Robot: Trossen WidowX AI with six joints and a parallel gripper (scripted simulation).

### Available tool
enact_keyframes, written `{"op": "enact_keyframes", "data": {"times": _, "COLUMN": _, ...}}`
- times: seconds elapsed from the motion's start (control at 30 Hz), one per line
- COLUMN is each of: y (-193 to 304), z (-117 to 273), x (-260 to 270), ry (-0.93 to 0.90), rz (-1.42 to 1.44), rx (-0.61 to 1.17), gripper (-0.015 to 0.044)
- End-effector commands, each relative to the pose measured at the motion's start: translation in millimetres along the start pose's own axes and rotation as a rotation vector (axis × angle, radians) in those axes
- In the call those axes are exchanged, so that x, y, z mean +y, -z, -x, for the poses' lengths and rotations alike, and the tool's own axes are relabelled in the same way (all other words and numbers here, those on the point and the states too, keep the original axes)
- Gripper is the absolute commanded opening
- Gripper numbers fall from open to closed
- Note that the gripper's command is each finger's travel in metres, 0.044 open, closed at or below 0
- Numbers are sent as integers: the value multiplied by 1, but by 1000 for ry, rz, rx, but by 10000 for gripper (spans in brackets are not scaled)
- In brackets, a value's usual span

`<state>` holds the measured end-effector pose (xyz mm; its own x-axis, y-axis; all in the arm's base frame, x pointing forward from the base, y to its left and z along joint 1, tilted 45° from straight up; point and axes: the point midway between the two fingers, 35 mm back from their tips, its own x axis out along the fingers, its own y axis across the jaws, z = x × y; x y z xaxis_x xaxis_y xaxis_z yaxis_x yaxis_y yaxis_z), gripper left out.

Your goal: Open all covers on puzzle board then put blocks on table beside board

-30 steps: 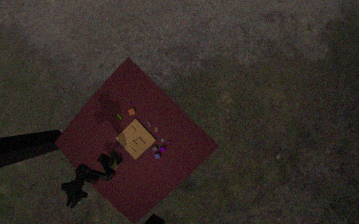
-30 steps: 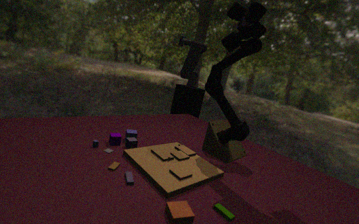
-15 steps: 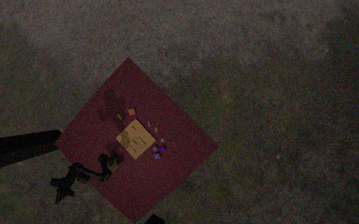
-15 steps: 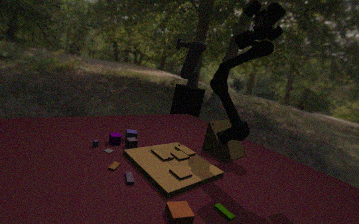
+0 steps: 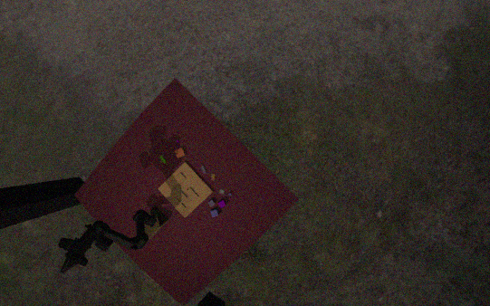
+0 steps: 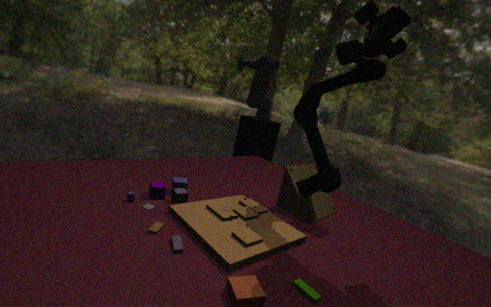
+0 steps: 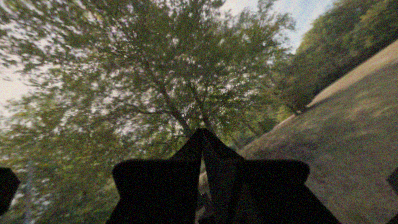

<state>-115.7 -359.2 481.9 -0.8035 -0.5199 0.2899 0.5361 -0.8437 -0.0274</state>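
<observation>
The wooden puzzle board [image 5: 193,171] [image 6: 200,219] lies flat on the dark red table [image 5: 245,195] [image 6: 63,254]. Several flat wooden covers sit on it, among them a front one [image 6: 246,237] and a left one [image 6: 220,210]. No open well can be made out; whether each cover is fully open I cannot tell. Off the board lie a purple block [image 5: 222,204] [image 6: 157,191], an orange block [image 5: 179,152] [image 6: 245,285] and a green bar [image 5: 162,159] [image 6: 307,290]. My gripper [image 5: 64,270] [image 7: 201,132] is shut and empty, raised away from the board, beyond the table's edge, fingers facing the trees.
Beside the board also lie two grey-blue blocks [image 6: 180,183] [image 6: 180,195], a small blue piece [image 6: 131,196], a pale flat piece [image 6: 149,206], a small orange piece [image 6: 156,227] and a grey bar [image 6: 177,243]. A wooden wedge [image 6: 312,214] stands by the arm's base.
</observation>
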Motion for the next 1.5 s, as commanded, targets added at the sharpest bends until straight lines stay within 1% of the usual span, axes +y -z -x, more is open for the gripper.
{"op": "enact_keyframes", "data": {"times": 0.0, "y": -13, "z": -1, "x": -15, "ry": 23, "rz": 1, "rx": -33, "gripper": 0}}
{"op": "enact_keyframes", "data": {"times": 0.7, "y": -70, "z": 2, "x": -93, "ry": 180, "rz": -6, "rx": -207, "gripper": 0}}
{"op": "enact_keyframes", "data": {"times": 1.47, "y": -115, "z": 25, "x": -170, "ry": 323, "rz": 44, "rx": -398, "gripper": 0}}
